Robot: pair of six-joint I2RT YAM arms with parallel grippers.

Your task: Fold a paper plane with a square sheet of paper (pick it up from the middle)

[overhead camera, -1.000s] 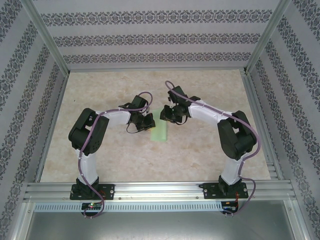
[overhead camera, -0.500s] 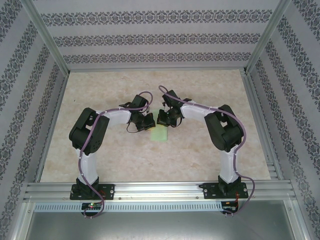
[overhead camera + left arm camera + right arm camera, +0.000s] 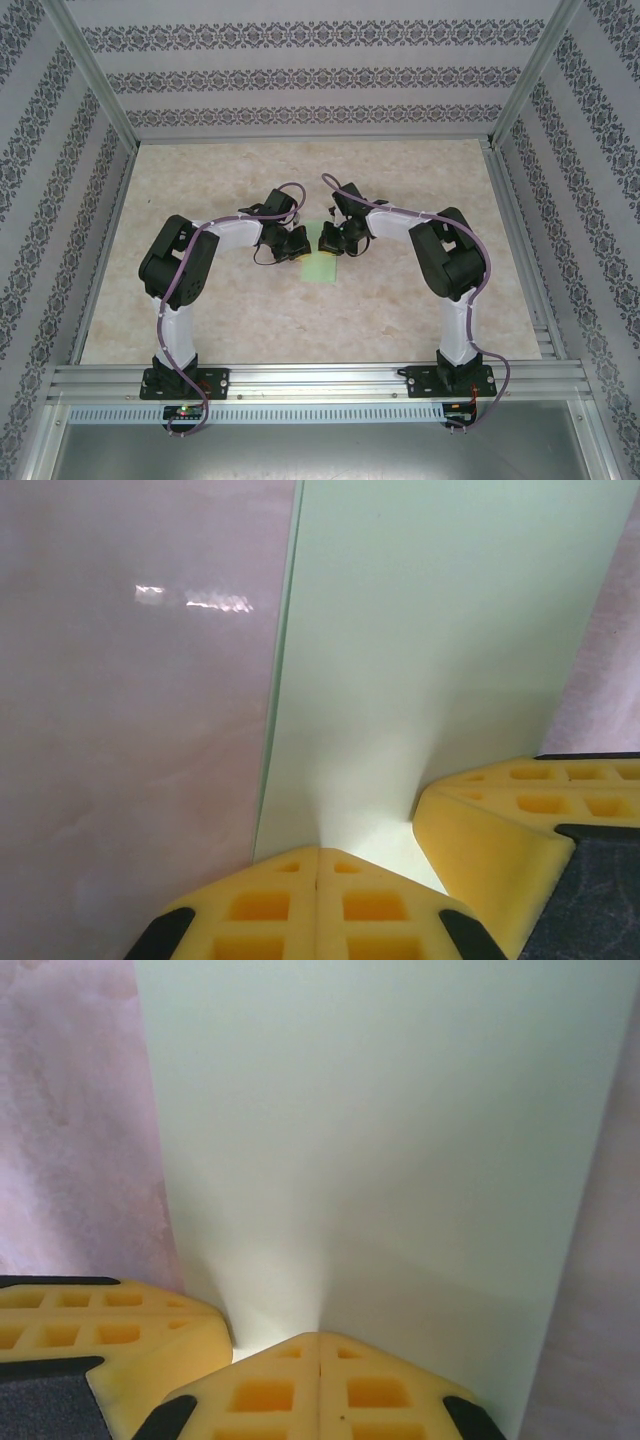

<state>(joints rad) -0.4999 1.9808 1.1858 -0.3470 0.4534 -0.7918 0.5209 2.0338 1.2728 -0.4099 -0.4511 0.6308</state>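
Observation:
The pale green sheet of paper (image 3: 320,268) lies folded into a narrow strip on the table, between the two grippers. My left gripper (image 3: 298,243) and right gripper (image 3: 328,240) meet tip to tip over its middle. In the left wrist view the yellow jaws (image 3: 318,852) are shut on the paper (image 3: 430,650), which rises in a soft ridge at their tip; the right gripper's pads (image 3: 500,830) sit close beside. In the right wrist view my jaws (image 3: 318,1338) are likewise shut on the paper (image 3: 380,1140), with the left gripper's pad (image 3: 110,1340) alongside.
The marbled beige table (image 3: 250,310) is fenced by aluminium rails (image 3: 300,380) in front and patterned walls (image 3: 300,80) behind and at both sides. Both arms bend inward toward the middle.
My right arm has lowered its gripper toward the table. Its jaws have closed on the paper. The left arm has stayed put.

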